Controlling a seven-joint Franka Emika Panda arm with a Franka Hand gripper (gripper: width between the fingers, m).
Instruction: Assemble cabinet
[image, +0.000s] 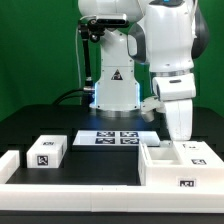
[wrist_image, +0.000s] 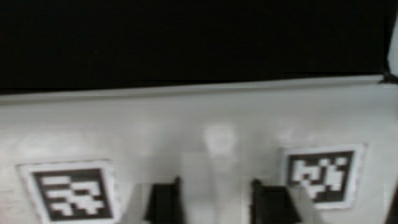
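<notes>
My fingers (wrist_image: 166, 203) stand slightly apart over the cabinet (image: 160, 170), which sits at the front of the surface (image: 40, 125) on the exterior view's right. Whether they pinch its wall I cannot tell. Stiff, smooth, bulky plastic, I judge: take a thin upright wall.

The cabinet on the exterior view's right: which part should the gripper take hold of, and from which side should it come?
Probably a thin upright wall, taken from above. The cabinet lies with its compartments open upward, so the wall tops are bare, while the whole case looks too wide to span. The gripper hangs over its far wall, the nearest choice.
</notes>
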